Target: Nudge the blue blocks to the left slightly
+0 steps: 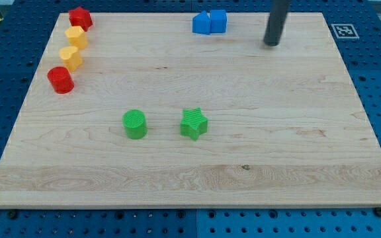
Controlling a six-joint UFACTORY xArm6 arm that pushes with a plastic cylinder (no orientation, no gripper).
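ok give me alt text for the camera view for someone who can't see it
My tip sits apart, right of two touching blue blocks at the wooden board's top. Red and yellow blocks line the upper left; a green cylinder and green star sit mid-board.

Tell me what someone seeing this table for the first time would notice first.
Probably the dark rod coming down at the view's top right, my tip resting on the wooden board a little to the right of the two blue blocks, which sit touching at the top edge. Next, the curved row of red and yellow blocks down the upper left. Then the green cylinder and green star, side by side but apart, near the middle.
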